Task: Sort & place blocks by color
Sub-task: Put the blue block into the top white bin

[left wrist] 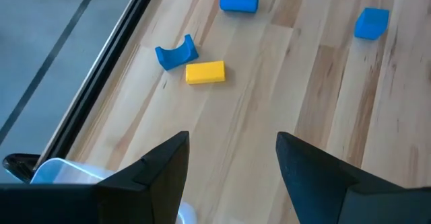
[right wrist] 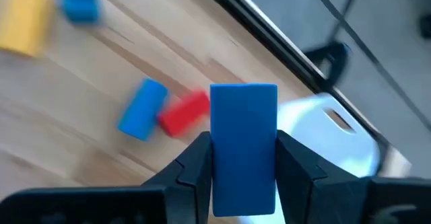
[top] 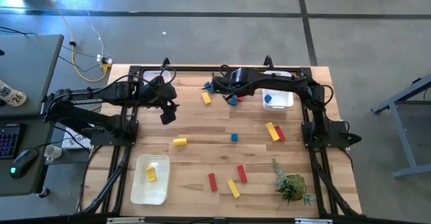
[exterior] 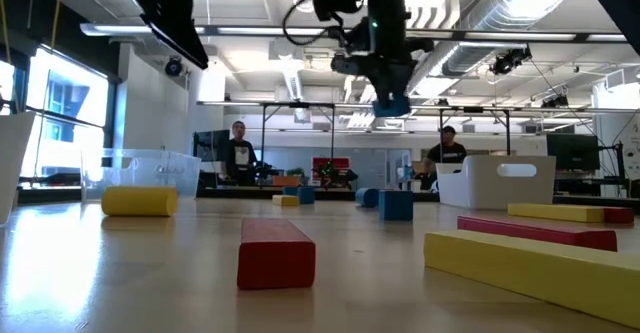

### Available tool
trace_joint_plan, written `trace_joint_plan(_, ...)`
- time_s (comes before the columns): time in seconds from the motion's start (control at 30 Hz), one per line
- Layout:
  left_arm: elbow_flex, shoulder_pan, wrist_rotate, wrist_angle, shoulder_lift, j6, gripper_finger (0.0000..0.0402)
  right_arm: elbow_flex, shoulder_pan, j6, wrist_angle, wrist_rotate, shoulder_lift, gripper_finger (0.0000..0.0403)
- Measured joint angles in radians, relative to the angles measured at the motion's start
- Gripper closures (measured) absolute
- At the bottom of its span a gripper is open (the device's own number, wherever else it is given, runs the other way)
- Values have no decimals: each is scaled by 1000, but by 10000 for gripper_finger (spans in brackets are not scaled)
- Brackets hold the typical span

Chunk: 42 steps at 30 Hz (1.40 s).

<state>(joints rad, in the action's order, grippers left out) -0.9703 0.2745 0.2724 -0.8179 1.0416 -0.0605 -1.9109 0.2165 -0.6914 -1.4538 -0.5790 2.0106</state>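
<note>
We see right gripper [right wrist: 244,177] grasping a blue block [right wrist: 243,146] at far centre | left gripper [left wrist: 232,163] released, far left

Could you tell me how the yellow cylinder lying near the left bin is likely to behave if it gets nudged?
The yellow cylinder lies on its side on bare, smooth wood, so it would probably roll. It looks solid and stiff, likely light. Its rounded flank may slip unless a pincer squeezes across it squarely.
</note>
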Motion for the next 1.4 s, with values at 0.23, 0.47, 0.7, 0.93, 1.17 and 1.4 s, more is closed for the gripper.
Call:
trace_joint_plan(0.23, 0, 0, 1, 36, 0, -167, 190, 121, 88, 139, -31, 60, 0, 304)
trace_joint_plan(0.47, 0, 0, 1, 44, 1, -272, 190, 215, 171, 204, -53, 33, -7, 304)
trace_joint_plan(0.7, 0, 0, -9, 70, 12, -355, 190, 225, 256, 248, -65, 25, -10, 304)
trace_joint_plan(0.93, 0, -2, -112, 65, 71, -348, 190, 225, 371, 311, -78, 82, -10, 304)
trace_joint_plan(1.17, 0, -8, -113, 62, 143, -348, 190, 225, 469, 386, -42, 202, -10, 304)
trace_joint_plan(1.4, 0, -10, -134, 57, 187, -348, 190, 225, 528, 443, -46, 296, -10, 304)
